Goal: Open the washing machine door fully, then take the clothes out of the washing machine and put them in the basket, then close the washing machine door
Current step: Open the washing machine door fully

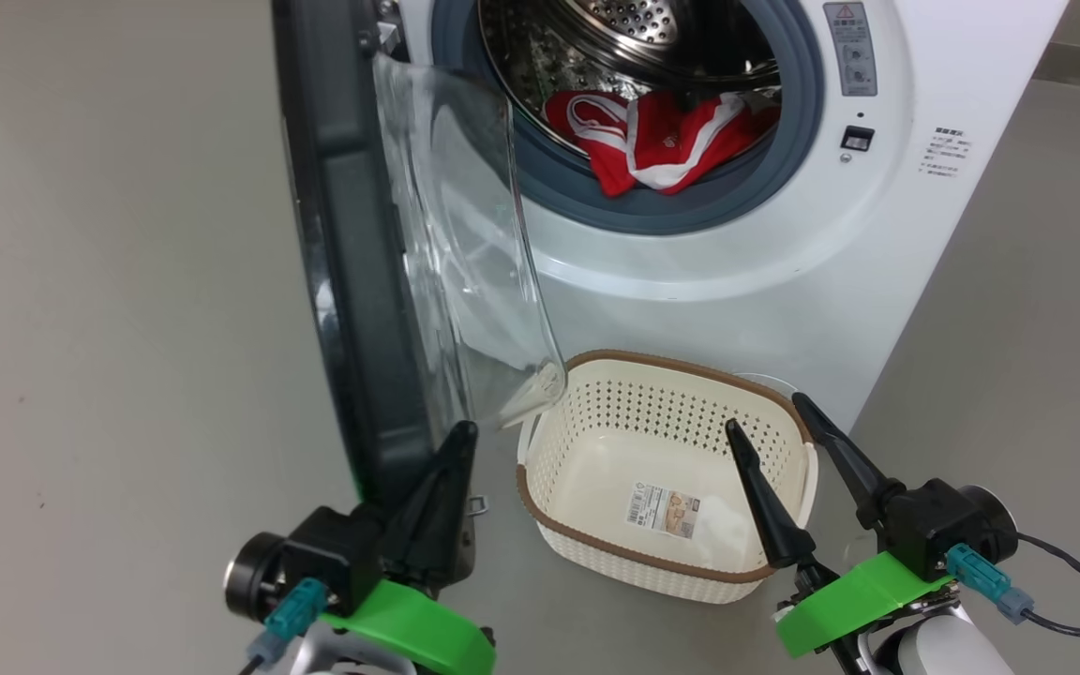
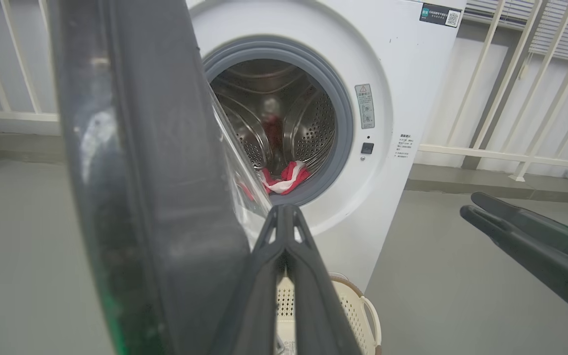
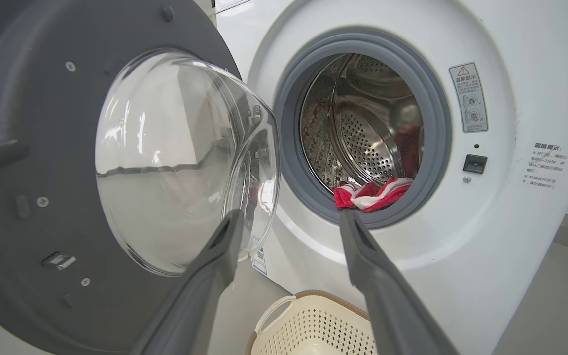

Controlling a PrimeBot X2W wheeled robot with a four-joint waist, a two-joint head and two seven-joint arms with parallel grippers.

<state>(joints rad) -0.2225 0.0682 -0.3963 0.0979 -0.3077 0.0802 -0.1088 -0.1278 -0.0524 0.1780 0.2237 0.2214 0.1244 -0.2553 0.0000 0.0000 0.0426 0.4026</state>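
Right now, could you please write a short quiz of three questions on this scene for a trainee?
1. True or false: the clothes are already in the basket.
2. Where do the clothes lie? A) on the floor B) at the mouth of the washing machine drum C) on top of the machine
3. Fill in: the right end effector is ___ and holds nothing.
Key: 1 false; 2 B; 3 open.

one washing machine (image 1: 746, 272), one door (image 1: 352, 234), one basket (image 1: 634, 412), one clothes heap (image 1: 662, 141)
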